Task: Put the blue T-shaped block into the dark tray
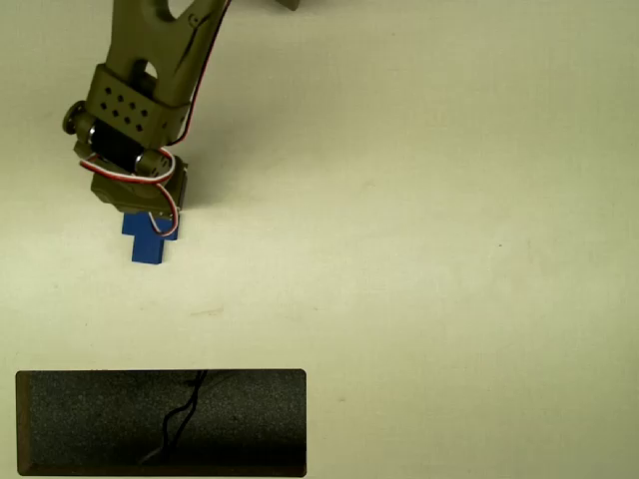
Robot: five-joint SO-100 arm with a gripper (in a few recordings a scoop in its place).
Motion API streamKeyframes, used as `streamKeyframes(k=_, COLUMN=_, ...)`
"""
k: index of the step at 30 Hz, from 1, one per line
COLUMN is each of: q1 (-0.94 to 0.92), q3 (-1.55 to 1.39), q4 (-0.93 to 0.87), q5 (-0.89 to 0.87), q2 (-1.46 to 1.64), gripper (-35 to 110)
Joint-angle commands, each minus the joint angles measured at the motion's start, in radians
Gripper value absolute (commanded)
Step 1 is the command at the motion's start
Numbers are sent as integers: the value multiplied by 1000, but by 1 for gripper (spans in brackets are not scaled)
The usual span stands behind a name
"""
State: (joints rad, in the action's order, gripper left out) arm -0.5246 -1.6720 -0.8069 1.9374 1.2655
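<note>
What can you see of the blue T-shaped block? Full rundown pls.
The blue T-shaped block is a small, flat, bright-blue piece, solid-looking with a matte face. In the overhead view its stem points toward the bottom of the picture; the crossbar end is partly hidden under the arm's head and a red-white cable. It lies on the pale table, well above the dark tray and apart from it. Whether the jaws touch it cannot be told.

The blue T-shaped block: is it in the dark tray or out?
Out. The blue T-shaped block lies on the table under the arm, well apart from the dark tray.
</note>
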Motion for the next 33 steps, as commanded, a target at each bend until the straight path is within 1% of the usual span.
streamKeyframes(k=1, q1=-5, q3=86, q4=-21, q5=-12, q2=-23, gripper=0)
streamKeyframes(k=8, q1=-8, q3=204, q4=-35, q5=-21, q2=-118, gripper=0)
streamKeyframes(k=17, q1=17, q3=221, q4=-87, q5=-21, q2=-81, gripper=0)
streamKeyframes(k=24, q1=52, q3=238, q4=-35, q5=-75, q2=-130, gripper=0)
streamKeyframes(k=33, q1=124, q3=446, q4=57, q5=-198, q2=-324, gripper=0)
